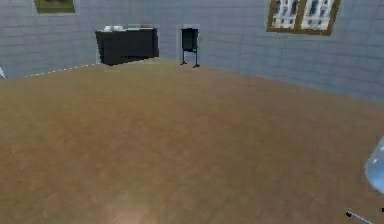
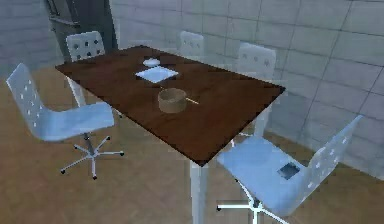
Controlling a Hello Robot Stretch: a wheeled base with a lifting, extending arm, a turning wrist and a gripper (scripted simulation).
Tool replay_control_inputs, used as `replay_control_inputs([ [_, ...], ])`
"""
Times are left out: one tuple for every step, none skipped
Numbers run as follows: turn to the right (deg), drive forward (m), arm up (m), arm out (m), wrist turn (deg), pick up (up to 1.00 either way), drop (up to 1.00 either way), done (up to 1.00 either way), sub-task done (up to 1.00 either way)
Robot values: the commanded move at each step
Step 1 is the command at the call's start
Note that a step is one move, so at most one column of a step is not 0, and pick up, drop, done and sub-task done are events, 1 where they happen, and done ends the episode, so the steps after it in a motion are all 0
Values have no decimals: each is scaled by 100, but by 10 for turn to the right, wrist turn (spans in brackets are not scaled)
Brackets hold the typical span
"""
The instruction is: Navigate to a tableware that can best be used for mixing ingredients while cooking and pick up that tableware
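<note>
Presently, the bowl (image 2: 172, 99), a low round tan vessel, stands near the middle of a dark wooden table (image 2: 105, 78) with white legs in the arm side view. A thin pale item (image 2: 191, 101) lies just right of it; its kind cannot be made out. Farther back on the tabletop lie flat white pieces (image 2: 157, 73), possibly a plate or papers, too small to tell.

Five white chairs ring the table. One stands at the near left (image 2: 55, 118), one at the far left (image 2: 86, 45), two along the far side (image 2: 192, 42) (image 2: 256, 57), and one at the near right (image 2: 300, 170), cut off by the bottom edge. A small dark square object (image 2: 288, 171) rests on that last seat and cannot be identified. A tall dark grey unit (image 2: 88, 15) is cropped by the top edge at the far left.

In the forward view, bare brown floor (image 1: 150, 140) runs to a dark cabinet (image 1: 127, 46) against the far wall, with indistinct pale items on top. A small dark stand (image 1: 189, 45) is just right of it. A window (image 1: 303, 14) and a framed picture (image 1: 54, 5) are both cut by the top edge. A pale blue shape (image 1: 376, 166) is cut by the right edge.

The gripper's state cannot be told.
</note>
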Motion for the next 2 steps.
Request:
replay_control_inputs([
  [450,0,0,0,0,0,0,0,0],
  [180,0,0,0,0,0,0,0,0],
])
